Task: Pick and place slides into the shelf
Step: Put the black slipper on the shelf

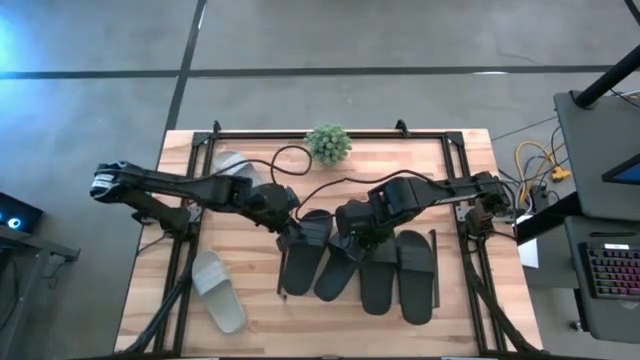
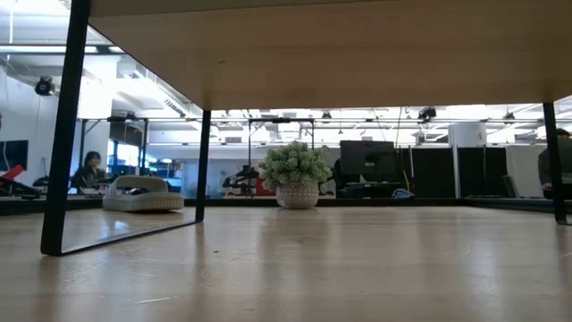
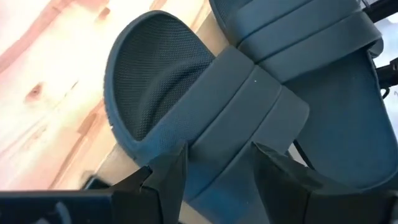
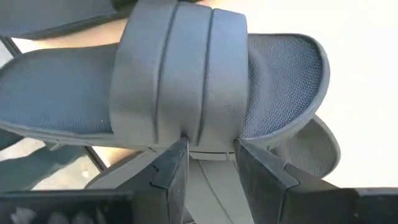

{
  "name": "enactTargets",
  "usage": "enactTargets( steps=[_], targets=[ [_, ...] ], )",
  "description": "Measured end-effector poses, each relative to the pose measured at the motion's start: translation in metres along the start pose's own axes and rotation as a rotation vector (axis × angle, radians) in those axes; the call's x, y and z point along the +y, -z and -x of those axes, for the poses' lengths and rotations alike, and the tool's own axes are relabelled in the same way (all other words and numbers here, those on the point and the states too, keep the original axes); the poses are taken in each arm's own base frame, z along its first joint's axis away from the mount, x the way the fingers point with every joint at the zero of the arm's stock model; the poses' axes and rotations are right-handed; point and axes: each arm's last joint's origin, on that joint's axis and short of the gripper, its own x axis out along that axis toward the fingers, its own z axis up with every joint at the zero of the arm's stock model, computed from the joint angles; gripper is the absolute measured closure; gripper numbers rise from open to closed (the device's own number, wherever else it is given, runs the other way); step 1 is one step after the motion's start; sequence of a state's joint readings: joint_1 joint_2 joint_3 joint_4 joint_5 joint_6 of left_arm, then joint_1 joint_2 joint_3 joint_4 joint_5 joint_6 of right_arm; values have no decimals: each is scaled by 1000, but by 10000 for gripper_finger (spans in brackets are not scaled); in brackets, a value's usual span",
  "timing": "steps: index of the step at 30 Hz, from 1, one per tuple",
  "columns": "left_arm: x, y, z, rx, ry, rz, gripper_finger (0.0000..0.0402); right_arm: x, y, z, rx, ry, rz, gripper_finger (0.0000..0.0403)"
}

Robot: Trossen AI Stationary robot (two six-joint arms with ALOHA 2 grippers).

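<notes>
1. The left gripper (image 3: 214, 171) has its fingers spread on either side of the strap of a black slide (image 3: 205, 118); whether they pinch it I cannot tell
2. The right gripper (image 4: 211, 165) likewise straddles the strap of a second black slide (image 4: 180, 81)
3. Four black slides (image 1: 415, 275) lie side by side on the shelf (image 1: 435, 275) at mid-table
4. Two grey slides (image 1: 217, 290) lie apart, off the shelf on the left
5. One potted plant (image 1: 328, 143) stands at the far edge

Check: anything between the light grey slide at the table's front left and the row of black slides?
Bare wood and the shelf's thin dark left rail between the light grey rubber slide and the leftmost black rubber slide, per the high view.
</notes>
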State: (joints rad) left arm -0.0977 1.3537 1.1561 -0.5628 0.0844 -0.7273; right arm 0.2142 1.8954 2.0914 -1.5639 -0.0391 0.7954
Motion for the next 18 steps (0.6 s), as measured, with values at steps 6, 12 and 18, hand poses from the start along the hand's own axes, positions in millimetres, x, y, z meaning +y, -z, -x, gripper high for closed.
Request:
enactTargets(
  steps=[6, 12, 18],
  targets=[
    [-6, 2, -8, 19, 49, 26, 239, 1, -4, -10, 79, -35, 78, 277],
    [-14, 8, 5, 32, 97, 66, 239, 7, -9, -18, 76, -61, 139, 274],
    [-23, 11, 23, 3, 168, 76, 239, 9, -15, -15, 28, -101, 169, 273]
  ],
)
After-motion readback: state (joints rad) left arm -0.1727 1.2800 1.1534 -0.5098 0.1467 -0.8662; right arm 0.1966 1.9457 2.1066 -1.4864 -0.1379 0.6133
